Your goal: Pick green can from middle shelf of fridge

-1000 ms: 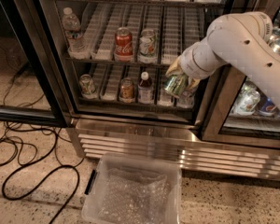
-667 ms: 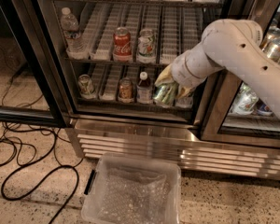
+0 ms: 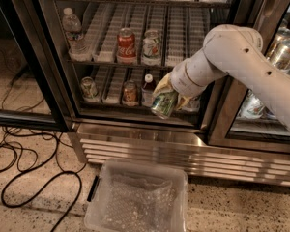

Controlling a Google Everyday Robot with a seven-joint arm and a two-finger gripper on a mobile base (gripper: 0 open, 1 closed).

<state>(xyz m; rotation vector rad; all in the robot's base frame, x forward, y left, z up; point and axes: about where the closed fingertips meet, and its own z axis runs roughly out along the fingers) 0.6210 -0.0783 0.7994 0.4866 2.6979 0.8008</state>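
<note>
Change first: over the last second the gripper (image 3: 170, 94) has come down and to the left with the green can (image 3: 163, 105) in it, from up against the lane trays to a spot in front of the fridge (image 3: 135, 129), level with the front edge of the lowest rack. We read the fingers as clamped around the can's upper part. The can is tilted and hangs clear of every rack, touching nothing but the gripper. So it is no longer on the middle shelf (image 3: 106, 37). What stands there now is the red Coca-Cola can (image 3: 126, 45), the mostly white can (image 3: 150, 45) just beside it, and a water bottle (image 3: 73, 33) at the left end, and none of them has shifted. The white arm (image 3: 241, 57) reaches in from the right across the open door gap. On the lowest rack, behind the can, we see two more cans and a white-capped bottle (image 3: 147, 87), also unmoved. A clear plastic bin (image 3: 140, 164) sits on the floor below (probably the drop point, though the task only says pick). We judge the pick essentially done: the grasp is holding and the can is out of the fridge. The one risk we see is the tilted can slipping.
</note>
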